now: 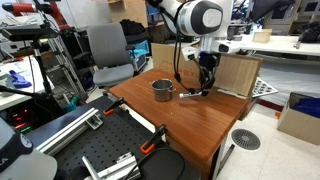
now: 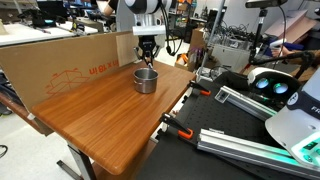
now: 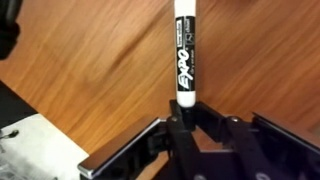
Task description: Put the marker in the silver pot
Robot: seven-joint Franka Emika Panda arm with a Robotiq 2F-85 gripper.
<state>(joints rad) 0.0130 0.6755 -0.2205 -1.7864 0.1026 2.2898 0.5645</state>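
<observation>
My gripper (image 3: 183, 115) is shut on the dark end of the marker (image 3: 184, 50), a black-labelled EXPO pen that points away from the jaws over the wooden table. In both exterior views the gripper (image 1: 206, 80) (image 2: 148, 57) hangs low over the table just beside the silver pot (image 1: 162, 90) (image 2: 146, 80). The pot stands upright on the table, and the marker is outside it. The marker itself shows as a small white stick in the first exterior view.
A cardboard board (image 2: 70, 62) stands along the table's far side, with a cardboard box (image 1: 235, 72) near the gripper. Silver rails with orange clamps (image 1: 110, 135) lie past the table edge. A grey office chair (image 1: 108, 55) stands behind.
</observation>
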